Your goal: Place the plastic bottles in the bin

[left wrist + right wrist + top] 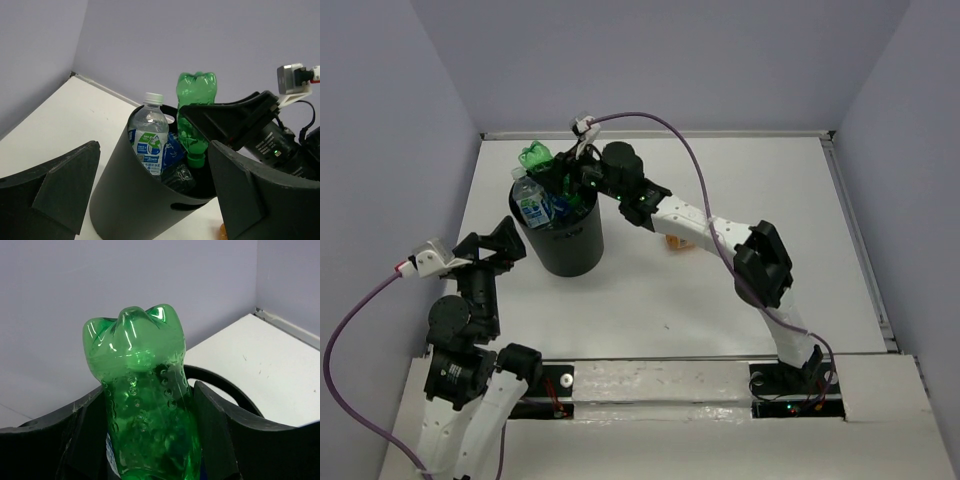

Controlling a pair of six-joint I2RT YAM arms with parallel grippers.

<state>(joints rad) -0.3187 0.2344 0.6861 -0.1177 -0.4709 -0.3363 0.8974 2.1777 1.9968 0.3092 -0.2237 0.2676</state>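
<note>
The black bin (568, 248) stands at the back left of the table. My right gripper (563, 176) hangs over its rim, shut on the green bottle (534, 157), which is upside down with its cap inside the bin (196, 159). In the right wrist view the green bottle (135, 350) sits between my fingers (216, 425). Inside the bin stand a clear bottle with a green-white label (148, 134), a blue-labelled one (173, 150) and a crumpled clear one (178, 175). My left gripper (506, 246) is open and empty beside the bin's left wall (125, 200).
An orange bottle (672, 242) lies on the table under my right forearm, right of the bin; a sliver of it shows in the left wrist view (223, 231). Walls close the table at the back and sides.
</note>
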